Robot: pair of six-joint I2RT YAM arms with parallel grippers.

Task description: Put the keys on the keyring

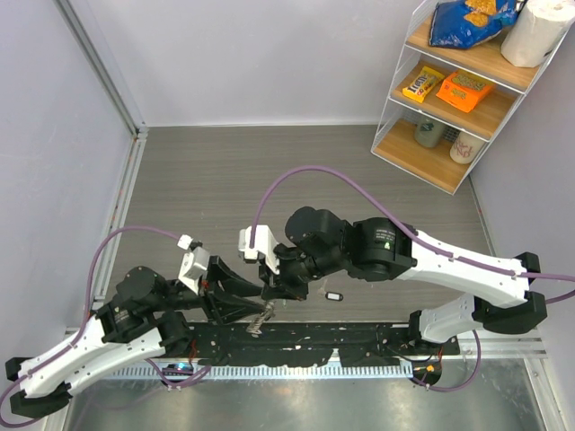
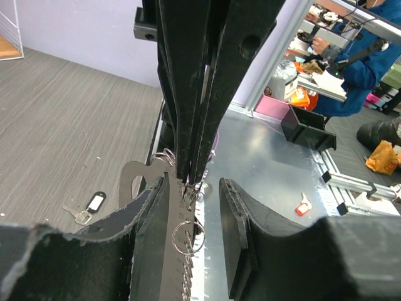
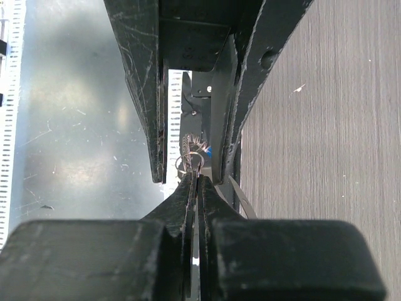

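Observation:
The keyring's flat grey plate (image 2: 133, 180) lies along the inner face of my left gripper's left finger (image 2: 153, 216), with a small split ring (image 2: 188, 229) and chain strip below it. My left gripper (image 2: 194, 188) stands open, its right finger apart from the strip. My right gripper (image 3: 197, 177) is shut on the keyring's small rings (image 3: 191, 162) beside the blue tag (image 3: 208, 150). From above, the right gripper (image 1: 272, 292) meets the left gripper (image 1: 238, 303) and the chain (image 1: 260, 321) hangs below. A black-headed key (image 1: 333, 294) lies on the table, also in the left wrist view (image 2: 94, 202). The green-headed key is out of view.
A wire shelf (image 1: 386, 126) with snacks and cups stands at the back right. A small red tag (image 2: 302, 205) lies on the metal surface at the front. A black box (image 2: 307, 128) stands beyond it. Walls close the left and back sides.

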